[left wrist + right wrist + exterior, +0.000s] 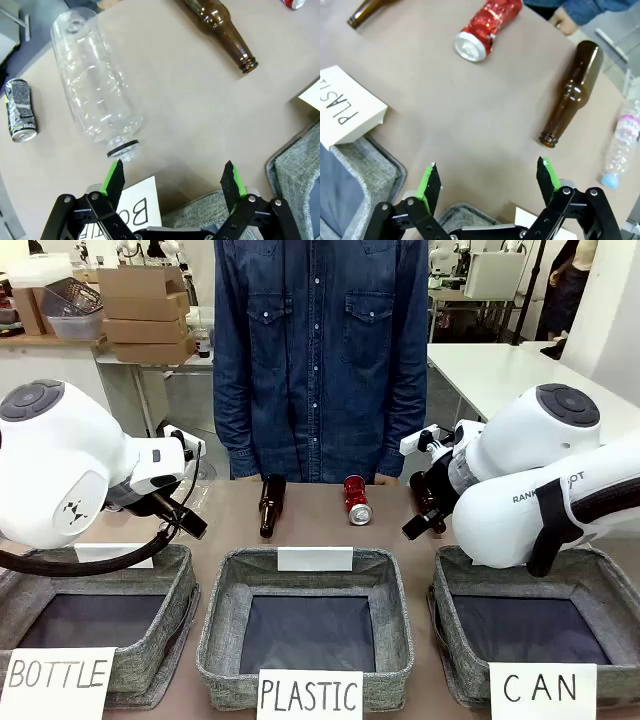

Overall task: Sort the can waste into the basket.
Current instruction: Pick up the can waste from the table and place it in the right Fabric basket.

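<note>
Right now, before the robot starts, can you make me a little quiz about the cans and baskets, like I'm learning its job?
1. True or false: the red can already lies inside the CAN basket.
2. Which thing lies closest in front of the left arm's jaws? A) a clear plastic bottle B) a brown glass bottle C) the red can
3. How many dented cans lie on the table?
Key: 1 false, it lies on the table. 2 A. 3 two, the red one and a silver-grey can.
</note>
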Tool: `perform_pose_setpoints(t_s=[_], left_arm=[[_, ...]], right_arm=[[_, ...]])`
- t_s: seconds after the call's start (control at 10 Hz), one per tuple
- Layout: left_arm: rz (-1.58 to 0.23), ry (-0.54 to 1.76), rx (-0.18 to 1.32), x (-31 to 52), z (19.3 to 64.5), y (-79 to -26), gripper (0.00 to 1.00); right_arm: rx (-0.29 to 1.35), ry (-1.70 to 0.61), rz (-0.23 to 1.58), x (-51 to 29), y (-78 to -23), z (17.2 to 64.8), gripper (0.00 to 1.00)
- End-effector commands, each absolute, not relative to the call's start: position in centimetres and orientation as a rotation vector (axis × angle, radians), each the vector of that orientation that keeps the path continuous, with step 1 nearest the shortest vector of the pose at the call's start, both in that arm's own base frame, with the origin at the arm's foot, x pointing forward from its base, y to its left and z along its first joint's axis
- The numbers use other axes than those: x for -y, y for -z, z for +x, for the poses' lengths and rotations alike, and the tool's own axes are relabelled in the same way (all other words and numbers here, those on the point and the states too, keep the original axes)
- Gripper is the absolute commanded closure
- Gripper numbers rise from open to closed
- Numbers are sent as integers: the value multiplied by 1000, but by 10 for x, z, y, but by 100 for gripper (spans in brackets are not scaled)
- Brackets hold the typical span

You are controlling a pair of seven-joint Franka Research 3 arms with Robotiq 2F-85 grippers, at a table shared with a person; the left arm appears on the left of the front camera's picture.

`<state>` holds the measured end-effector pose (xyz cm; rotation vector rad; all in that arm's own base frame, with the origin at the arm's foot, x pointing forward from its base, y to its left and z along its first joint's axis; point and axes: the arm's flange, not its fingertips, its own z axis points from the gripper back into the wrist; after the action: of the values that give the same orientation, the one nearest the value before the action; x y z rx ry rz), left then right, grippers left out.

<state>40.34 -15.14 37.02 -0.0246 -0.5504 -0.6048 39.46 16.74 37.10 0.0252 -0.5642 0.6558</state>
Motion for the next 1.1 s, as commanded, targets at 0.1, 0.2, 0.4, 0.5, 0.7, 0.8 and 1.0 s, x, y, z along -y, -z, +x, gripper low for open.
perform_pose_setpoints(t_s=[0.1, 0.2, 0.4, 0.5, 0.7, 0.8, 1.0], left_arm=[[-25, 605, 551, 151, 403, -370, 0], [-25, 605, 551, 151, 403, -370, 0], [-25, 605, 551, 151, 403, -370, 0], [-25, 605, 551, 151, 403, -370, 0], [-25, 605, 551, 151, 403, -370, 0], [-25, 605, 551, 151, 403, -370, 0], [-25, 605, 551, 151, 403, -370, 0]], right_arm=[[564, -656, 25, -167, -371, 395, 0], [564, -656, 25, -167, -371, 395, 0], [564, -656, 25, -167, -371, 395, 0], [564, -656, 25, -167, -371, 395, 0], [564, -656, 25, -167, -371, 395, 0], [564, -656, 25, -167, -371, 395, 0], [564, -656, 25, -167, -371, 395, 0]])
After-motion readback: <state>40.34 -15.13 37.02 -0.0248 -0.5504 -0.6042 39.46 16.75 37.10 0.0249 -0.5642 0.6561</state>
